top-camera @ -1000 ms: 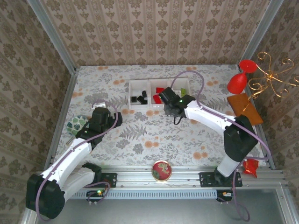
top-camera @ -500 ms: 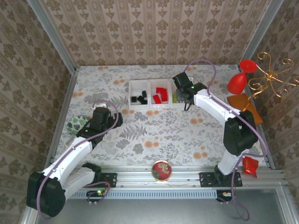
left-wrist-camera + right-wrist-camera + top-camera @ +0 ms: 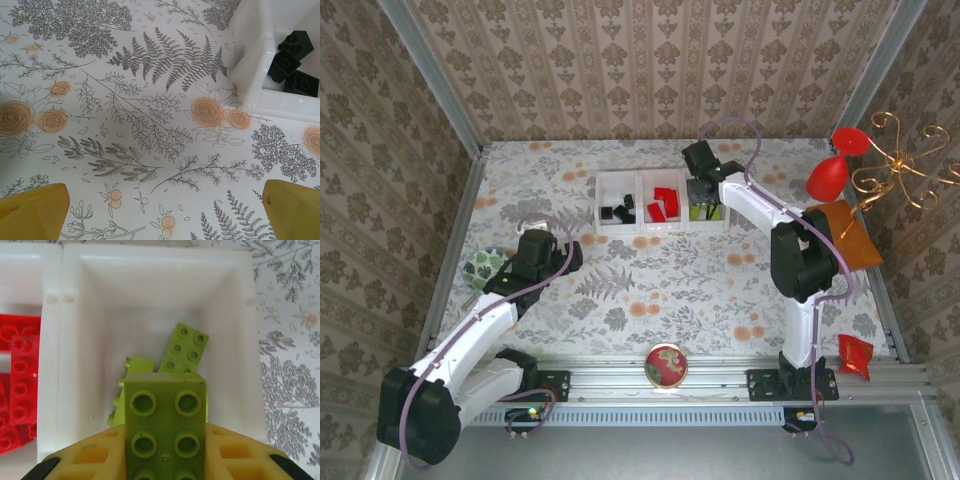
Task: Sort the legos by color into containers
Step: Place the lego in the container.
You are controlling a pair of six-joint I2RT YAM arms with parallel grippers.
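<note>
Lime-green brick (image 3: 165,410) is being pinched by its flat sides in the right gripper (image 3: 165,440), hovering over the tray (image 3: 150,260)'s green compartment. It's looking light, rigid and slick, so side-gripping below the studs is suiting it. Left gripper (image 3: 160,212) is idling wide open over the table.

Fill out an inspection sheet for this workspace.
Surface: floral-print table, flat.
Job's things: white three-compartment tray; black legos left, red legos middle, green legos right.
Clutter: red dish on front rail, green-patterned dish left, red goblet, brown pad and red packet right.
End effectors: left end effector open above the table; right end effector shut on a green brick over the green compartment.
Cables: purple cable along each arm, looping above the right one.
Surroundings: wallpapered walls, metal frame, gold wire ornament.
</note>
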